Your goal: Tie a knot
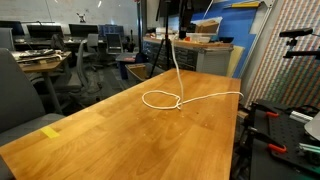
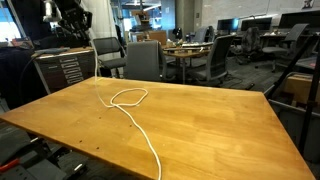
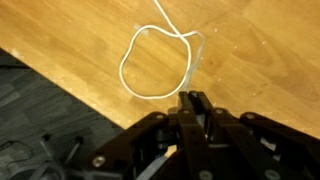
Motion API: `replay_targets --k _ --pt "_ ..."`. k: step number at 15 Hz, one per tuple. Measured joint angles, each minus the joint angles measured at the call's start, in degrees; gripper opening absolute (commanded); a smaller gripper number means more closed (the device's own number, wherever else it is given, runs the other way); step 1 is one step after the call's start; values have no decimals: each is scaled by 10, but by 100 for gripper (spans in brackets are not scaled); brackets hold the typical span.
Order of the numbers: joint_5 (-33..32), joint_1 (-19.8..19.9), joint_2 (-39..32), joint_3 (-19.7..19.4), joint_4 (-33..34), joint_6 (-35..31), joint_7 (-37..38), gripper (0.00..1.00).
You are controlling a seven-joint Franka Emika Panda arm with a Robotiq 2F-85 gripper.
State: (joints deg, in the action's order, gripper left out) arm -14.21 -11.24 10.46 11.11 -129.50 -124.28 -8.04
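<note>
**Ana:** Where does the knot [image 1: 178,102] sit?

**Ben:** Near the middle of the wooden table [image 1: 100,140]. For now it is only a loose crossed loop of white rope [image 2: 128,97] lying flat on the wood. From the crossing, one strand rises steeply off the table. The tail [image 1: 225,96] runs away to the table's edge. I cannot tell whether an end actually passes through the loop.

**Ana:** And the gripper [image 3: 190,98]?

**Ben:** In the wrist view its fingers are pressed together, and the rising strand runs straight in between them. I judge it is pinching the rope high above the loop.

**Ana:** What could spoil this?

**Ben:** Nothing pins the loop or the tail. If the pull goes up or sideways, I expect the whole rope to slide across the smooth wood rather than cinch. The crossing could also simply fall open into a straight line. The cord is thin, so it may slip out of the pinch once tension builds. The tail ends right at the edge, and its hanging weight could drag the loop that way.

**Ana:** Any containers to note?

**Ben:** None on this table, which also carries a scrap of yellow tape [image 1: 50,131]. The clutter on the desks behind is too small to make out.
</note>
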Motion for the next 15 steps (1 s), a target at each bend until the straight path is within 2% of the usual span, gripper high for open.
replay_targets --k 3,5,11,15 --pt "35 -15 -36 7 -2 52 -35 3" --pt "22 -19 -60 13 -5 71 -42 3" --pt "-176 -12 -118 9 1 52 -33 3" --pt "-224 0 -145 -6 15 -5 -45 3"
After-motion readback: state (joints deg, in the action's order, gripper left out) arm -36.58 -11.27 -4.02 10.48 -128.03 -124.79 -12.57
